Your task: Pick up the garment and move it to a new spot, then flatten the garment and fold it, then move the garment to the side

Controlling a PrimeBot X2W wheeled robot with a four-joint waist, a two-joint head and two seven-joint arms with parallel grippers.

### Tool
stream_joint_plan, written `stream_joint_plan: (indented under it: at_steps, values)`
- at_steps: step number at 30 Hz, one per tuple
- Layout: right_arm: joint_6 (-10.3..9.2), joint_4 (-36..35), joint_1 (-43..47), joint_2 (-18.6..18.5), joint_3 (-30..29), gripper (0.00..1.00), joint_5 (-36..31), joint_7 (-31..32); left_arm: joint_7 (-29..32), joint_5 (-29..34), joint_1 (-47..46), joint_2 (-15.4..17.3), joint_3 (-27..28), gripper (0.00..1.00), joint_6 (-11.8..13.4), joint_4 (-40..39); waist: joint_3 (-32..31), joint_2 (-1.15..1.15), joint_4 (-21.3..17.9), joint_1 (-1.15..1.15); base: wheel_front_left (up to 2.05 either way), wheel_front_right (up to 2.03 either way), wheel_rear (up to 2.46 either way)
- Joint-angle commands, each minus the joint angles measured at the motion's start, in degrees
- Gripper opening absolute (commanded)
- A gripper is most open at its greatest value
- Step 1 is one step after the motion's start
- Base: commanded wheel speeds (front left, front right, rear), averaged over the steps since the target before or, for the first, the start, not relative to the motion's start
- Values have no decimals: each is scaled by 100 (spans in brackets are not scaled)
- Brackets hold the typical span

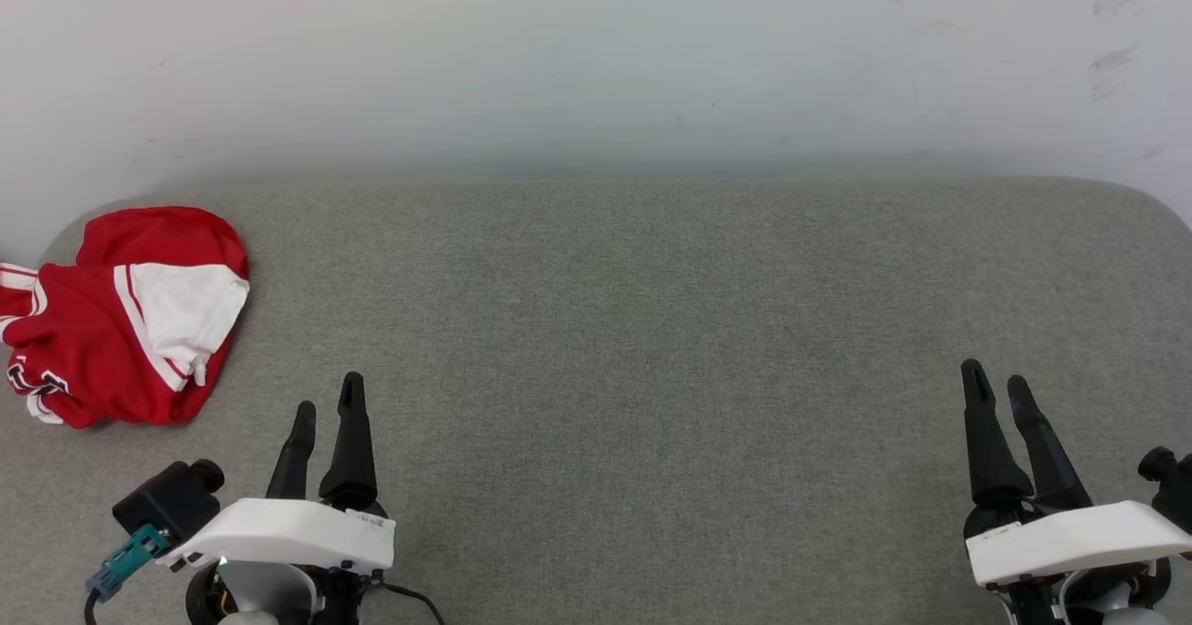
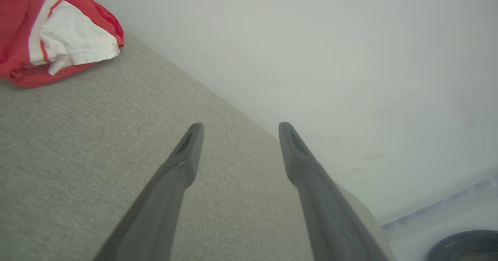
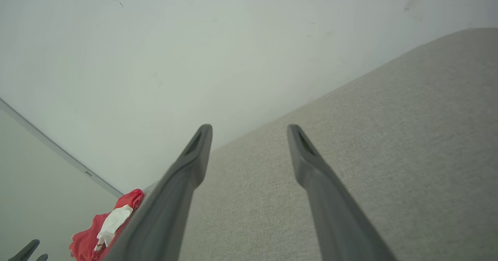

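Left gripper: the left gripper (image 1: pixel 329 394) has its two dark fingers spread apart with nothing between them. It hovers well above the near left part of the grey padded surface (image 1: pixel 652 327).
Right gripper: the right gripper (image 1: pixel 995 373) is likewise spread and empty, over at the near right and well apart from the cloth.
Shirt: the red shirt (image 1: pixel 102 346) lies in a crumpled heap at the far left of the surface, close to the pale wall (image 1: pixel 596 47), ahead and to the left of the left gripper. A white sleeve (image 1: pixel 186 313) lies on top, the red body is bunched under it, and its left side runs out of the head view.
Feel: from here I'd say light, limp and thin. It will sag and drape rather than keep any shape, and it won't break.
Where to take hold: a raised fold near the sleeve or the near red edge looks easiest, pinching through the layers.
Risk: a shallow pinch may catch a single layer and drag the heap, and smooth jersey cloth could slide out.
Progress: nothing is lifted yet; the pick-up looks like the first job, and the left arm is the closer one.
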Motion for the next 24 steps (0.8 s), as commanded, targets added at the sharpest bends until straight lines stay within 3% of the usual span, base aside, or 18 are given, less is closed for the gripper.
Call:
stream_joint_plan:
  at_steps: [1, 24]
  values:
    - [1, -109, -12, 6, 7, 100, -195, -58, -50, 198, -7, 13, -13, 100, 27, -109, 0, 0, 4, 0, 0, 0, 0]
    - [0, -333, 120, 10, 120, 100, -1927, -427, -421, 1897, 84, 234, -521, 100, 363, -257, -13, 0, 30, 0, 0, 0, 0]
